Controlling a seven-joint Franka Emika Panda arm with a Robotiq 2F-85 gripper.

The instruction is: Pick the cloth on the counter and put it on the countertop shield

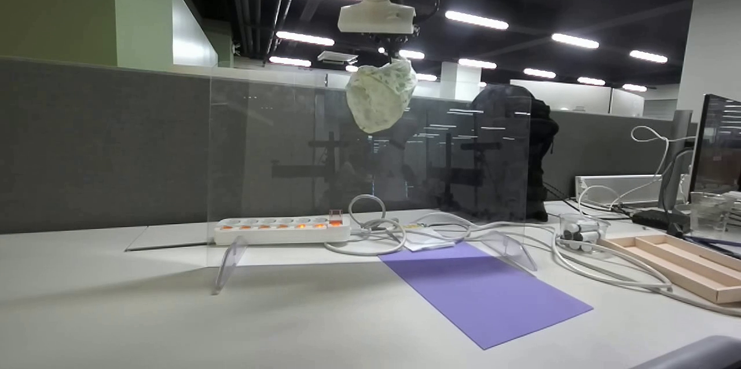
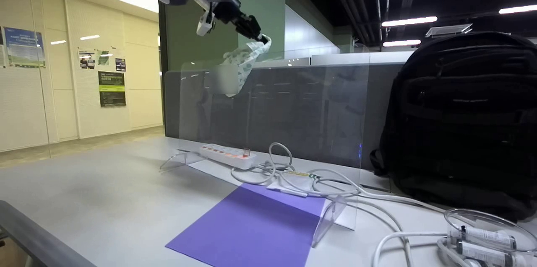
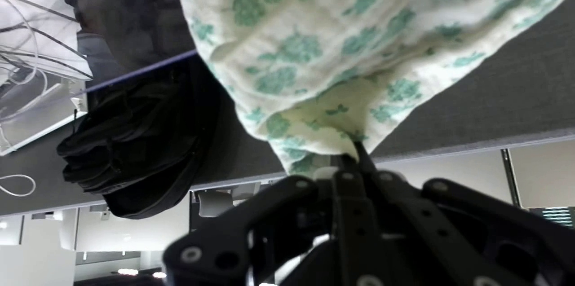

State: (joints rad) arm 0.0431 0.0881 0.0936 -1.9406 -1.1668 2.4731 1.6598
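Note:
The cloth is white with green prints and hangs bunched in the air; it shows in both exterior views (image 1: pixel 379 99) (image 2: pixel 247 55) and fills the upper wrist view (image 3: pixel 296 48). My gripper (image 3: pixel 350 156) is shut on its upper edge, with a fold between the fingertips; the gripper also shows in an exterior view (image 2: pixel 263 40). The countertop shield is a clear upright panel on two clear feet, seen in both exterior views (image 1: pixel 272 160) (image 2: pixel 302 112). The cloth overlaps the shield's upper part in both. I cannot tell whether they touch.
A white power strip (image 1: pixel 283 231) and looped cables (image 1: pixel 376 236) lie by the shield's base. A purple sheet (image 1: pixel 486 293) lies partly under it. A black backpack (image 2: pixel 461 124), a cup of batteries (image 2: pixel 486 237), a wooden tray (image 1: pixel 683 265) and a grey partition (image 1: pixel 104 149) stand around.

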